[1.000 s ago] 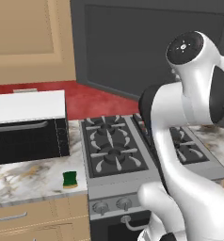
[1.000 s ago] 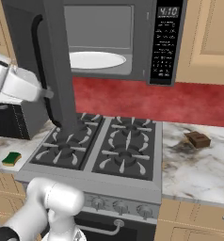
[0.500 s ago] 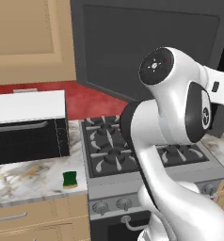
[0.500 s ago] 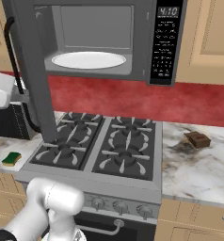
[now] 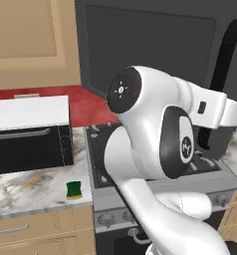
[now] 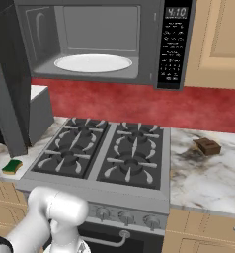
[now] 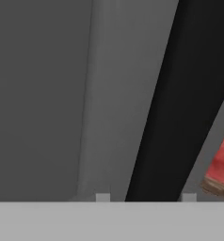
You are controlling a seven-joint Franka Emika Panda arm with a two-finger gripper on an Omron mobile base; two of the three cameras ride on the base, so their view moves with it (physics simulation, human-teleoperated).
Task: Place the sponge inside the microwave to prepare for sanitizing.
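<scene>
Microwave (image 6: 99, 42) door wide open, white plate (image 6: 93, 63) inside, green sponge (image 5: 73, 190) on the counter (image 5: 26, 187), pincer (image 7: 146, 197) around the black door handle (image 7: 184, 103), grip unclear

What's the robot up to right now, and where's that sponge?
Gripper at the microwave door's black handle. Green-and-yellow sponge untouched on the marble counter. Dark grey microwave open, nothing blocking.

White glossy arm (image 5: 155, 149) w/ dark round joint caps, small white logo marks.
</scene>
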